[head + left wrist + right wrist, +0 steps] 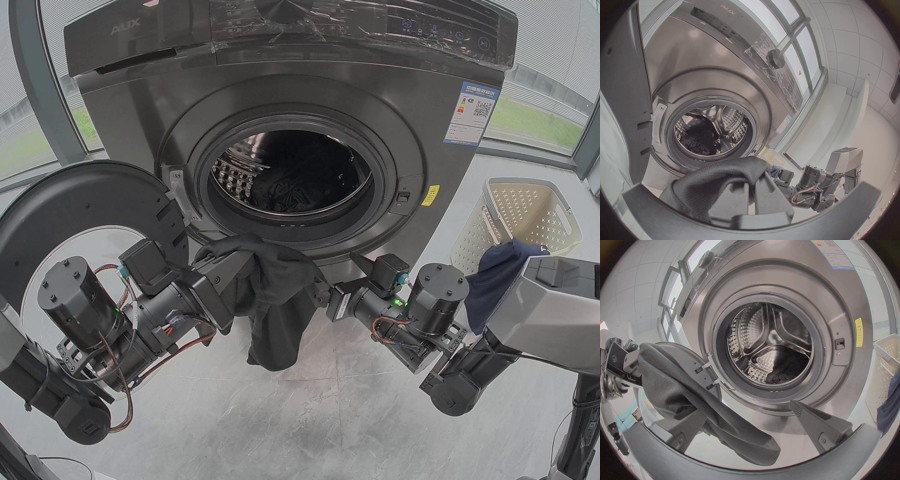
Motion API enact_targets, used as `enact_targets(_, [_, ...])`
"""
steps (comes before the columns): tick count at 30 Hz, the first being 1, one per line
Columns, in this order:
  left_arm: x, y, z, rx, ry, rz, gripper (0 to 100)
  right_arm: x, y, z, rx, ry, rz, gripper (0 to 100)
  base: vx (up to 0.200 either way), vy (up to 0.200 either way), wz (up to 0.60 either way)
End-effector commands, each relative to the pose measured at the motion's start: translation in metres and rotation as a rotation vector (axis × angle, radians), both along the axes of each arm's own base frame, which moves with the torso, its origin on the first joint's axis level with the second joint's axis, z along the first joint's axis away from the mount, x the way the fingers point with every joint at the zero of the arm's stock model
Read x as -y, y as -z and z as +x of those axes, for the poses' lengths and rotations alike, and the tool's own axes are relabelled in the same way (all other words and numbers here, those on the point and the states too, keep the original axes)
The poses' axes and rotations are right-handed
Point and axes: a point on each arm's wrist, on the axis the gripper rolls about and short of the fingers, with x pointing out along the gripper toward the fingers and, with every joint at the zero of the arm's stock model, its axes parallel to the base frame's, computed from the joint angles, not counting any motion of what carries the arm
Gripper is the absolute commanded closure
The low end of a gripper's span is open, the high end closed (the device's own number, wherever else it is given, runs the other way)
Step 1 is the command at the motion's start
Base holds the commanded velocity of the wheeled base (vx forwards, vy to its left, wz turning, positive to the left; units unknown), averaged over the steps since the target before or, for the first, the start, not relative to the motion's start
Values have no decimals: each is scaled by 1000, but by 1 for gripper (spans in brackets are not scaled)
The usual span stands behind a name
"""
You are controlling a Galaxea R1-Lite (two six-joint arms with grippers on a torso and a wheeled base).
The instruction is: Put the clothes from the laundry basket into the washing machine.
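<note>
The washing machine [300, 94] stands with its round door [75, 200] swung out to the left, and dark clothes [300, 181] lie in the drum. My left gripper [240, 262] is shut on a black garment [275, 312] just below the drum's rim. In the left wrist view the garment [718, 175] hangs from the fingertips of the left gripper [753, 184]. My right gripper [337, 278] is open beside the hanging garment. In the right wrist view the garment [672, 380] drapes over one finger of the right gripper [747, 410], and the other finger [815, 421] is bare.
A cream laundry basket [531, 206] stands on the floor to the right of the machine, with a dark blue garment [500, 275] hanging over its near edge. Grey floor lies open in front. Windows run behind the machine.
</note>
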Motion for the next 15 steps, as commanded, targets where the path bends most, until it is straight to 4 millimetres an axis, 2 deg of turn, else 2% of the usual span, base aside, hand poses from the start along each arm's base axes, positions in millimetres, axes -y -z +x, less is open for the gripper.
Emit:
enact_targets(1, [1, 0, -1, 0, 7, -2, 100, 3, -1, 4, 3, 12, 1, 0, 0, 0, 0])
enact_targets(15, [2, -1, -2, 4, 9, -3, 100, -25, 21, 7, -9, -37, -9, 0, 0, 0, 0])
